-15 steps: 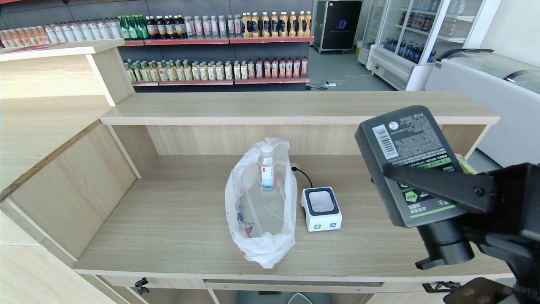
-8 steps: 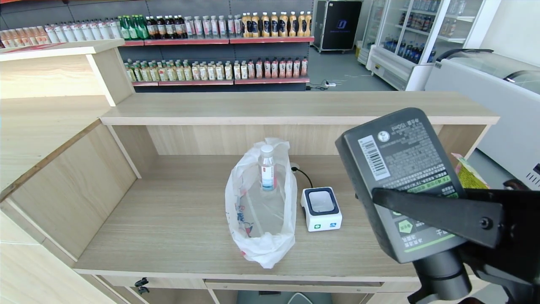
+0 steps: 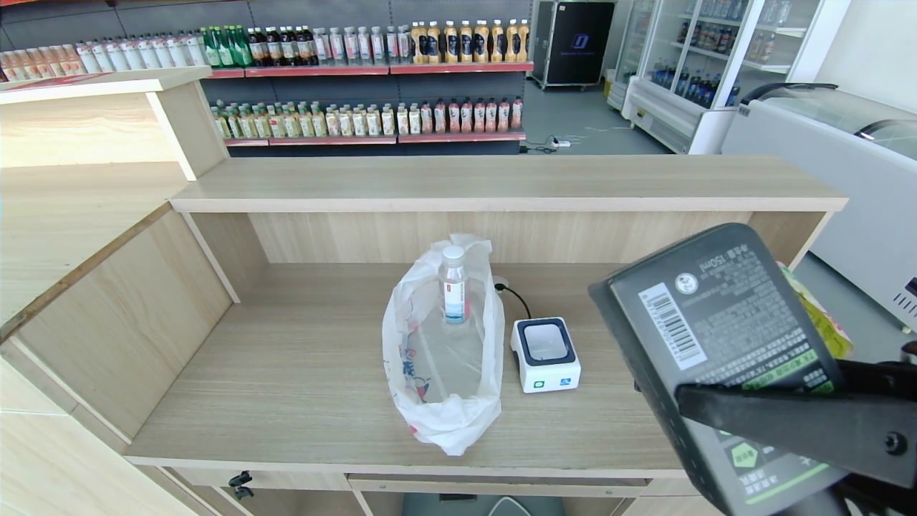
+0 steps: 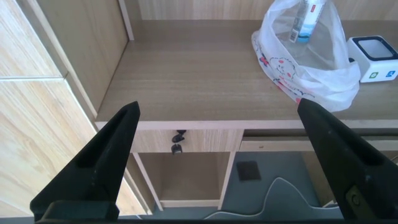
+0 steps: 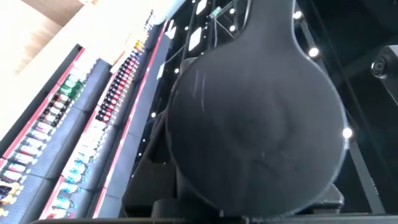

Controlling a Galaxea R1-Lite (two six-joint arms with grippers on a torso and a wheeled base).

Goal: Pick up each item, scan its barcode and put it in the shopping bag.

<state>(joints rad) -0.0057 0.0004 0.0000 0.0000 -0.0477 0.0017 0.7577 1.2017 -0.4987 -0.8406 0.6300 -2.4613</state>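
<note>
The white shopping bag [image 3: 401, 337] is standing open on the wooden counter [image 3: 286, 387], well off to the left of the right pincer [image 3: 723, 419] and lower down. A clear water bottle [image 3: 453, 287] is standing up inside the bag, at its far end. The little white scanner [image 3: 544, 353] is sitting just beside the bag, between the bag and the right pincer, with its window facing up. A thin black cable [image 3: 512, 295] is running from behind the scanner. A yellow-green packet [image 3: 824, 322] is peeking out from behind what the right pincer is holding. Far behind, long shelves [image 3: 358, 72] are carrying rows of drinks.

The right pincer is squeezing a flat dark bottle [image 3: 716, 322] — one black finger [image 3: 788, 430] is lying across its front, low down. The dark bottle is sticking up and to the left out of the pincer, tilted, up in the air above the right end of the counter. Its white barcode label [image 3: 670, 326] is facing up, not down at the scanner.

The left pincer [image 4: 219, 104] is hanging out in front of the counter's near edge with its two fingers spread wide — it is gripping nothing. The bag is lying ahead of it, across that edge.
</note>
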